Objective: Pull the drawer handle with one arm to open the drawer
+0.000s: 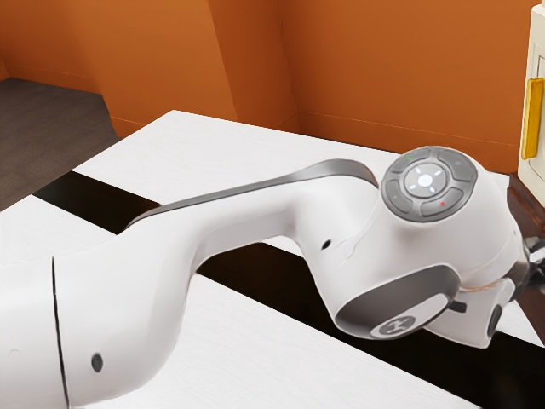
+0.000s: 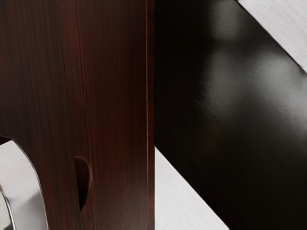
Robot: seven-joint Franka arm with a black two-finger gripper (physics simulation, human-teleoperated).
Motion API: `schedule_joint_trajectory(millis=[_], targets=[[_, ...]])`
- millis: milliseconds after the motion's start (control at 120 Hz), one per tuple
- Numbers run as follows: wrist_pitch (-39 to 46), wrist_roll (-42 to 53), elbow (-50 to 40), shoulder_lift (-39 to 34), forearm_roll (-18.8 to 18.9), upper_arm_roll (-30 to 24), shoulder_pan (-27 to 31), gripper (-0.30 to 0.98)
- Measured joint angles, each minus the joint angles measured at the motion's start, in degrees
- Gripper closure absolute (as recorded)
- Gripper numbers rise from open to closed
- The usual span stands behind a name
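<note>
Exterior view's left: white arm point(image 1: 247, 217) comes in low over the white table point(image 1: 255, 349) with its black stripe point(image 1: 255, 271). At the exterior view's right edge: gripper point(image 1: 535, 262), mostly cut off. Can't tell if it's wide, narrow or holding anything. Above it: white cabinet point(image 1: 532, 187) with an upright yellow bar point(image 1: 532, 119), probably not the target.

Task's thing: most likely the crescent notch in the dark wood front point(image 2: 105, 96), close to the hand.

Handling, my read: handle is rigid and polished, so slippery, not fragile. Drawer probably slides with moderate drag, heavier than the handle suggests. Grip mid-span, square to the front, pull straight out; off-axis could bind the drawer or slide out of the notch.

Hard to make out: drawer outline unclear, notch interior too dark to read. Contact between gripper and handle: unconfirmed. Front looks closed, not certain.
</note>
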Motion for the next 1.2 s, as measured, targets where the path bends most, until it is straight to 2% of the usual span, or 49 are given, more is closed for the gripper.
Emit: schedule_joint_trajectory(millis=[1200], targets=[[0.2,0.19,-17.83,-13.24,0.71,3.47,-0.49,0.0]])
